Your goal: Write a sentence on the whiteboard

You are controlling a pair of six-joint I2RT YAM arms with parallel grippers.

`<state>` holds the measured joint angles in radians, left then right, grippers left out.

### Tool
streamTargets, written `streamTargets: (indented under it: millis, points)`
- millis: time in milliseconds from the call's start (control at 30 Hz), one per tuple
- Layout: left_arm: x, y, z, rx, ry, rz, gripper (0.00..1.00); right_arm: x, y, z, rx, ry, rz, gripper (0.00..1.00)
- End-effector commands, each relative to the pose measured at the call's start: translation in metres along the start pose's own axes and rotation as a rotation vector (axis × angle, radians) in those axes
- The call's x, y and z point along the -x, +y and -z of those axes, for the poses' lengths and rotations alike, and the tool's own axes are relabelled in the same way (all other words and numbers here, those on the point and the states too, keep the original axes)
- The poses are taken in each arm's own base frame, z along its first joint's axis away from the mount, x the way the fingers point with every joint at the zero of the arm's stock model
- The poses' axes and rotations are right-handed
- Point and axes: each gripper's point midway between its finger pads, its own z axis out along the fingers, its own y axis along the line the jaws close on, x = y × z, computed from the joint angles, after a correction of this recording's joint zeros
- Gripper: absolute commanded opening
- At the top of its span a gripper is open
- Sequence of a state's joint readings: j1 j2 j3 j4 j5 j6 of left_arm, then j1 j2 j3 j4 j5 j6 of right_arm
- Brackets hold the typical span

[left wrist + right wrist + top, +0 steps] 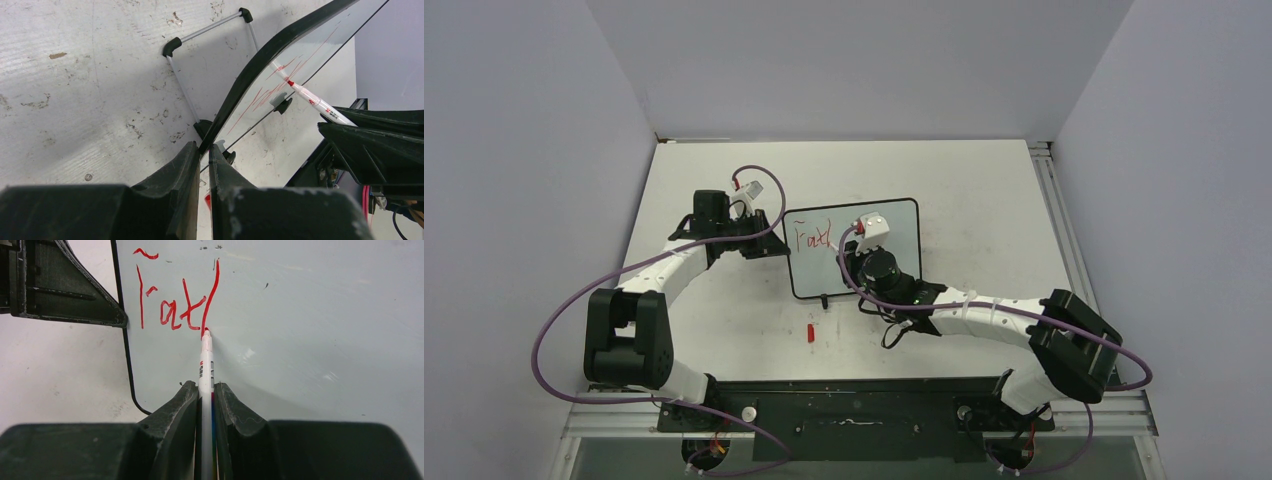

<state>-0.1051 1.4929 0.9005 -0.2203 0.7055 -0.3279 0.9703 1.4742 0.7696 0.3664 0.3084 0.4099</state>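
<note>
Red writing [172,310], at marker [205,362] tip, beyond R gripper [205,389]

My left arm [664,270] reaches forward and bends inward, the left gripper [204,150] pinched shut on the edge of the whiteboard [250,75]. My right arm [984,312] stretches low to the left, its right gripper [205,390] clamped around the red marker [205,360].
</note>
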Motion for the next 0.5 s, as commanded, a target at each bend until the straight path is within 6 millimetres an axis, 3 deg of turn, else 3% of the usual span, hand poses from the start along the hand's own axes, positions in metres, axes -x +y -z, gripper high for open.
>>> streamTargets:
  millis: [0, 467]
  points:
    - [0.014, -0.018, 0.004, -0.047, -0.026, -0.044, 0.08, 0.038, 0.0, -0.004, -0.031, -0.105, -0.017, 0.05]
    - [0.014, -0.018, 0.004, -0.047, -0.026, -0.043, 0.08, 0.046, -0.011, -0.001, -0.069, -0.128, -0.022, 0.05]
